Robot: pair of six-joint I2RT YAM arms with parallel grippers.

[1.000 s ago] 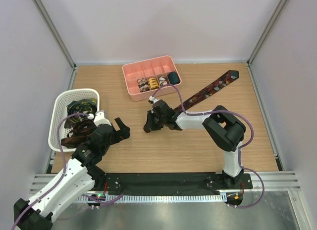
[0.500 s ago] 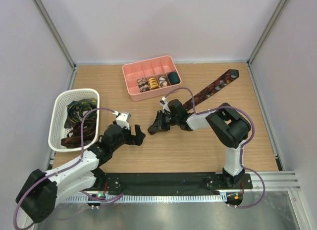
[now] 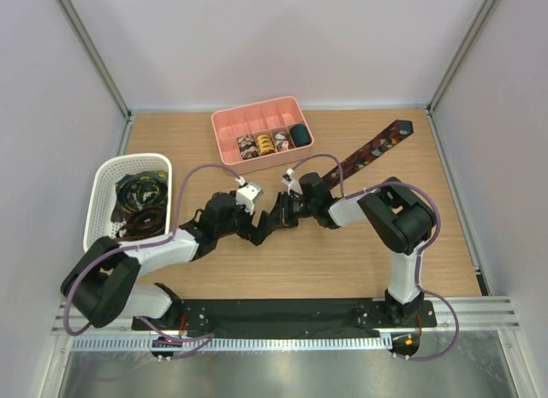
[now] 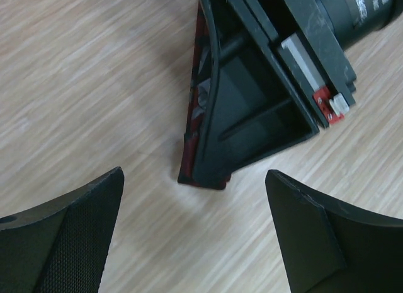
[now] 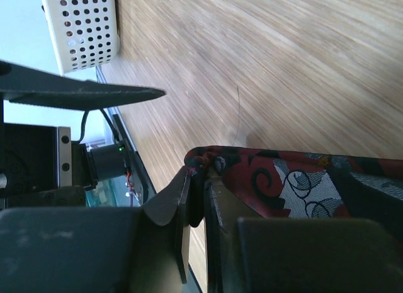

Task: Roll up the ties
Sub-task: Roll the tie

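Left arm pose: elbow folded high out to the left, forearm angled down, reaching rightward to the right arm's tip.
Left end effector (image 3: 257, 230): released, fingers spread wide, grasping nothing; fingertips flank the right end effector's tip, apart from it.
Right arm pose: elbow folded high, forearm angled down and leftward.
Right end effector (image 3: 274, 218): clenched on the near end of the tie (image 3: 373, 147), fabric bunched between its fingers, low over the table.
Tie: dark with red print, trailing back from the right end effector, under its forearm, diagonally to the far right.
Rolled ties (image 3: 265, 143): beyond both end effectors, in the pink tray (image 3: 244, 124).
Loose ties (image 3: 137, 201): far left of the left end effector, heaped in the white basket (image 3: 96, 211).
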